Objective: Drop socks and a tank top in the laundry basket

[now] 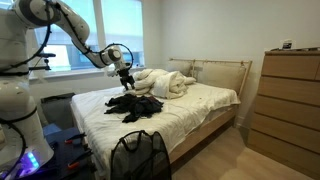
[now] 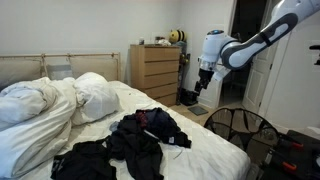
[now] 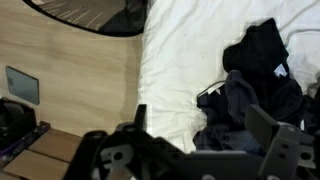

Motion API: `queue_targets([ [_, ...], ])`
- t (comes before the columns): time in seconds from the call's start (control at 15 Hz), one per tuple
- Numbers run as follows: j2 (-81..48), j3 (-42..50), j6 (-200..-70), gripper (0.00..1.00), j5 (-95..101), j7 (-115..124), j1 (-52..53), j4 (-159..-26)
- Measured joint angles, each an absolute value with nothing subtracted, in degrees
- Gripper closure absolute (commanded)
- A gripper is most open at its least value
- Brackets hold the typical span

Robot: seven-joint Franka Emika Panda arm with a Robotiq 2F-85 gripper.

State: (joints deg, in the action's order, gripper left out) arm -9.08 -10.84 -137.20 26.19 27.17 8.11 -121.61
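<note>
A pile of dark clothes (image 1: pixel 135 104) lies in the middle of the white bed; it also shows in the other exterior view (image 2: pixel 140 138) and in the wrist view (image 3: pixel 255 85). I cannot tell socks from tank top in it. The laundry basket (image 1: pixel 140 156), black mesh with a round rim, stands on the floor at the foot of the bed in both exterior views (image 2: pixel 240 128); its rim shows at the top of the wrist view (image 3: pixel 90 18). My gripper (image 1: pixel 126 78) hangs in the air above the bed's edge (image 2: pixel 200 86), well above the pile, open and empty (image 3: pixel 200 128).
A crumpled white duvet and pillows (image 1: pixel 165 82) lie at the head of the bed. A wooden dresser (image 1: pixel 290 100) stands against the wall (image 2: pixel 155 70). The floor beside the bed is wood (image 3: pixel 70 80). The robot base stands at the bed's foot.
</note>
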Motion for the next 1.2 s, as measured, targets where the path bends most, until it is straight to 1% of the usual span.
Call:
queue_targets([
  [0.27, -20.64, -7.00, -139.91, 0.00, 31.57, 32.56, 13.38, -111.38],
  [0.67, -36.24, -1.73, -140.12, 0.00, 30.17, 32.72, 19.63, -91.19],
  [1.2, -50.01, -0.94, -135.41, 0.00, 20.47, 27.23, 23.99, -67.16],
])
